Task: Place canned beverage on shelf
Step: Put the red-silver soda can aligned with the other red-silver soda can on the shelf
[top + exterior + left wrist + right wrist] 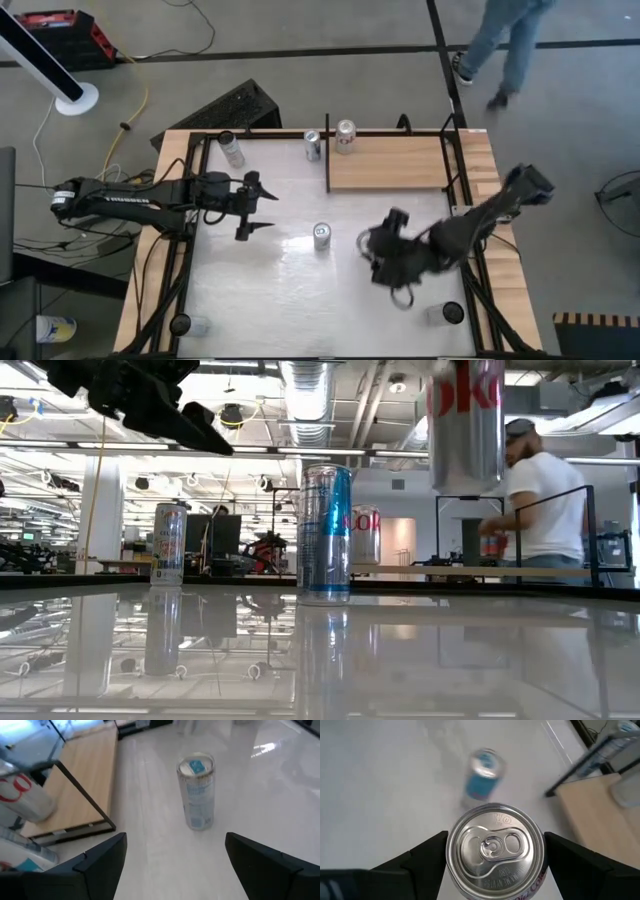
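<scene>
Between the two dark matte fingers of the right gripper (495, 857) sits a silver can (495, 851), clamped from both sides and seen end-on in the right wrist view: a round brushed-metal lid with a pull tab, a trace of red lettering at its lower edge. In the low view the same can (466, 420) hangs above the table with red letters on its smooth, cylindrical silver side. Past it stands a slim blue-and-silver can (483, 774), upright on the glossy white tabletop (290, 290), which mirrors the cans and ceiling lights. The left gripper (175, 865) hangs over the table's left half with its angular black fingers spread wide and holding nothing; the blue-and-silver can (197, 790) stands well ahead of it. The shelf (390, 163) lies at the far side of the table, right of centre: a flat rectangular board of light-brown wood with a smooth, faintly grained face and thin black metal rails at its ends. At its far left corner stands a silver can with red print (345, 136), and just beside the left rail another silver can (313, 145). A silver-white can with a dark top stands near the table's far left corner. A person (505, 45) in jeans walks on the floor beyond the table.
</scene>
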`<state>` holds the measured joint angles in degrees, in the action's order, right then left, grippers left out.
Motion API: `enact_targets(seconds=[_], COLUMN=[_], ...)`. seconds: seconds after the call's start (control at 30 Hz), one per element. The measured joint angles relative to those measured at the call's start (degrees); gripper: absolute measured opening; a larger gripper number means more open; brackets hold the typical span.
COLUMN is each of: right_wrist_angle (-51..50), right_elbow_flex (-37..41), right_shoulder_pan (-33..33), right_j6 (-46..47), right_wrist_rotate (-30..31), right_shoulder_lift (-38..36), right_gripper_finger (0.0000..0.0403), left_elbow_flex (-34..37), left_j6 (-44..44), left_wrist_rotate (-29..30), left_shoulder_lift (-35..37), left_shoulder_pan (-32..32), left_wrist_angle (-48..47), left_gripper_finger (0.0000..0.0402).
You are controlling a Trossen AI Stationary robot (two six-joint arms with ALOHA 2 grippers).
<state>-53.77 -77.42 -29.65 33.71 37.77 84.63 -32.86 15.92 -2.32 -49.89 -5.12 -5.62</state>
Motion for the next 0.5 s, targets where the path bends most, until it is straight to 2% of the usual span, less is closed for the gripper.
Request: enact_targets(seconds=[0.13,0.27,0.5], right_wrist_angle=[12.1,25.9,31.8], right_elbow_flex=[11.3,19.6,20.9], right_shoulder_pan=[9.2,21.2,40.1], right_j6=[-10.4,-21.3,-31.6], right_wrist_rotate=[-5.7,-16.3,-30.8], right_shoulder_lift=[-9.4,-14.7,-13.1], right_gripper_finger=[0.0327,0.0327,0.0327], left_elbow_flex=[0.0,0.0,0.0], left_j6=[-0.1,-1.0,-2.7], left_wrist_rotate=[0.1,0.1,0.1], left_shoulder_lift=[0.0,0.0,0.0], left_shoulder_pan=[-0.9,-1.4,-1.4], left_wrist_angle=[0.5,0.0,0.0], left_gripper_finger=[0.0322,0.0322,0.0322])
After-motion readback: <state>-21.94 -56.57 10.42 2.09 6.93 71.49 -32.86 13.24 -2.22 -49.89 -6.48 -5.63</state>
